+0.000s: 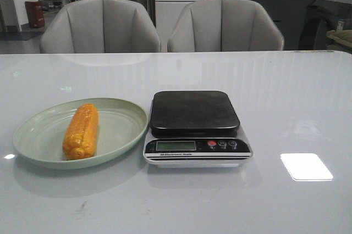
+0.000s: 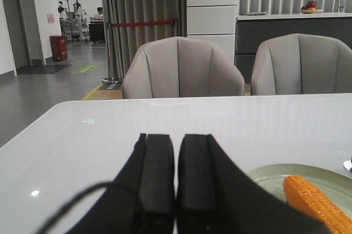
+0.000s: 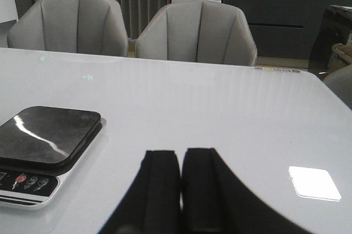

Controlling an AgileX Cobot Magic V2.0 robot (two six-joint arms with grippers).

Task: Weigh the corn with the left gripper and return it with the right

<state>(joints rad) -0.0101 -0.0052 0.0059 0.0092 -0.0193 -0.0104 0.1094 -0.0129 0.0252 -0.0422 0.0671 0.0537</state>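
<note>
Nothing is started: the corn (image 1: pixel 81 132) lies on its plate (image 1: pixel 118 114) just beside the slightly open, empty left claw (image 2: pixel 176 190), which must open wider first.

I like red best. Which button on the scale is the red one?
The leftmost button on the scale, right beside the display; the other two are dark.
</note>
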